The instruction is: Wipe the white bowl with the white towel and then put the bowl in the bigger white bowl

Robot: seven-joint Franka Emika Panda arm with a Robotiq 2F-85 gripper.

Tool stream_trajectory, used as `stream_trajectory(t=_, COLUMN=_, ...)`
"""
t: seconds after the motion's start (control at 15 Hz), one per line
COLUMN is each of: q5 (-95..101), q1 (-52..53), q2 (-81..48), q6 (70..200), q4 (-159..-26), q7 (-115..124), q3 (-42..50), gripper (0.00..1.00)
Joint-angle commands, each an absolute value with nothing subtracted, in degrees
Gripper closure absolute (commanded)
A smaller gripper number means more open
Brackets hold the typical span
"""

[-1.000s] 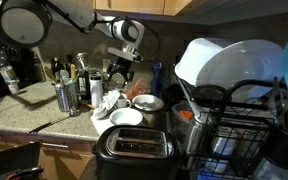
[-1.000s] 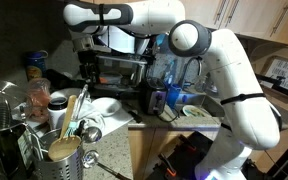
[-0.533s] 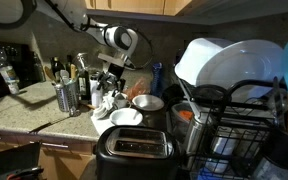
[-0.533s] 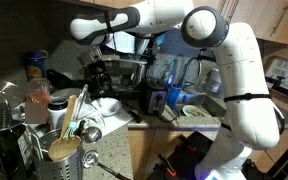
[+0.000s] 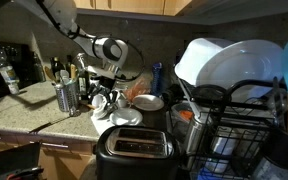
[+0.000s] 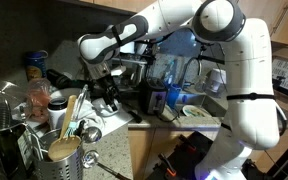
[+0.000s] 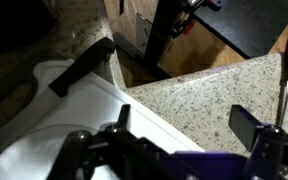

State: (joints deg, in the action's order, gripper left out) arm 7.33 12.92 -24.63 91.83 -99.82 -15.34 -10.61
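Note:
The white towel [image 5: 101,104] lies crumpled on the granite counter beside the utensil holder, and it also shows under the arm as the towel [image 6: 117,108]. My gripper [image 5: 106,90] hangs open just above it with nothing between its fingers. The small white bowl [image 5: 126,117] sits behind the toaster. The bigger white bowl [image 5: 148,102] stands just behind it. In the wrist view my gripper [image 7: 182,122] stands open over speckled counter, its left finger over a white surface [image 7: 54,120] that I cannot identify.
A black toaster [image 5: 133,148] stands at the front edge. A metal utensil holder [image 5: 66,96] and bottles crowd one side of the towel. A dish rack [image 5: 239,120] with huge white dishes fills the other side. Another utensil holder [image 6: 64,150] stands close to the camera.
The arm has swung down and across from above the bowls to just over the towel. The jaws stayed open.

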Motion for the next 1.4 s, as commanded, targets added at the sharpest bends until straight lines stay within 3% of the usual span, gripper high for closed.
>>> stream_trajectory(t=0.0, q5=10.8, q1=12.7, q2=-21.1, q6=99.9, q4=-107.1, q7=-15.3, q3=-10.9, gripper=0.00)
stream_trajectory(t=0.6, q5=21.7, q1=14.2, q2=-24.0, q6=116.6, q4=-110.0, q7=-15.4, q3=-10.9, gripper=0.00)
stream_trajectory(t=1.33, q5=28.9, q1=15.5, q2=-23.4, q6=125.5, q4=-114.7, q7=-14.7, q3=-10.4, gripper=0.00)
